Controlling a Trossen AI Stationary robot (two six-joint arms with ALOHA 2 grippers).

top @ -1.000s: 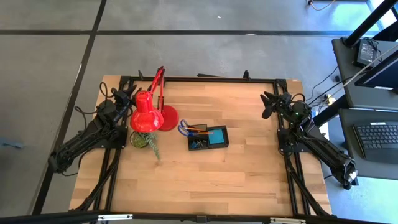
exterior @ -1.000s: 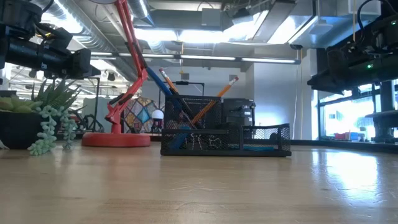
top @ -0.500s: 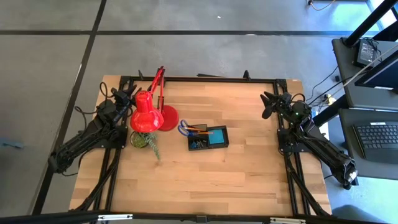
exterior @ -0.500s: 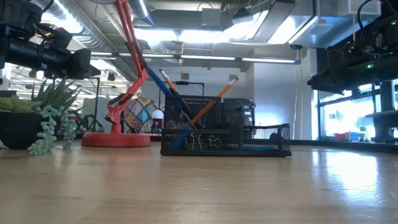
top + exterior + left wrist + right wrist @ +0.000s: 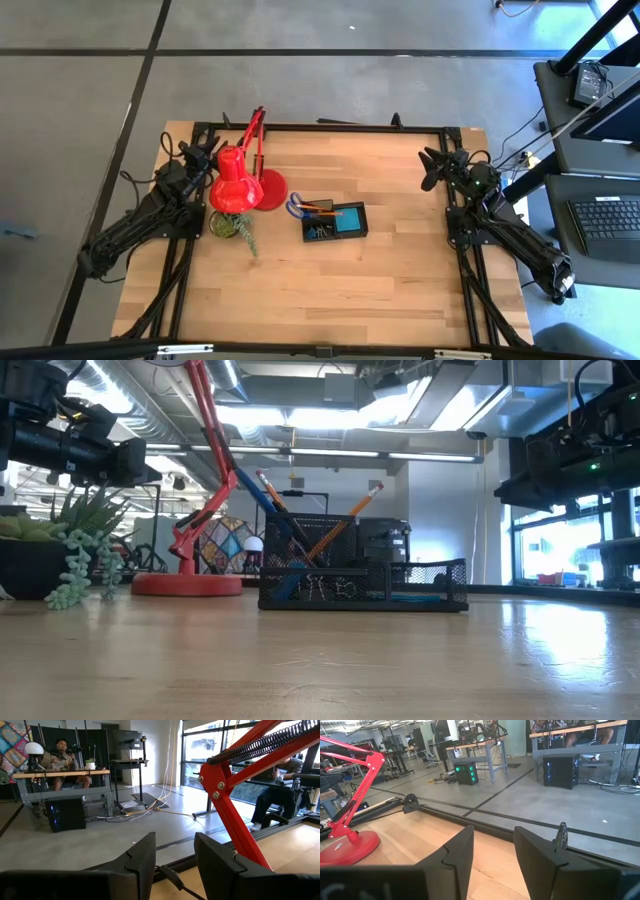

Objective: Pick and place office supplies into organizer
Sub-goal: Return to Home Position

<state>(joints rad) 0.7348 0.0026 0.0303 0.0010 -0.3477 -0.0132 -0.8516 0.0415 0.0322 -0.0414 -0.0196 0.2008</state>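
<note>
The black mesh organizer (image 5: pixel 334 221) stands at the table's middle. In it are blue-handled scissors (image 5: pixel 294 206), an orange pencil (image 5: pixel 318 208), a light-blue note pad (image 5: pixel 348 222) and small dark clips (image 5: pixel 318 232). In the low view the pencils (image 5: pixel 345 525) stick up slanting out of the organizer (image 5: pixel 362 582). My left gripper (image 5: pixel 205 152) hovers level at the far left, behind the lamp, open with nothing between its fingers (image 5: pixel 142 857). My right gripper (image 5: pixel 432 165) hovers level at the far right, open and empty too (image 5: pixel 492 850).
A red desk lamp (image 5: pixel 240 180) with a round base (image 5: pixel 268 190) stands left of the organizer, its arm (image 5: pixel 235 815) close before my left gripper. A small potted plant (image 5: pixel 232 225) sits beside it. Bare wood (image 5: pixel 340 290) spreads over the near half. People sit in the room beyond.
</note>
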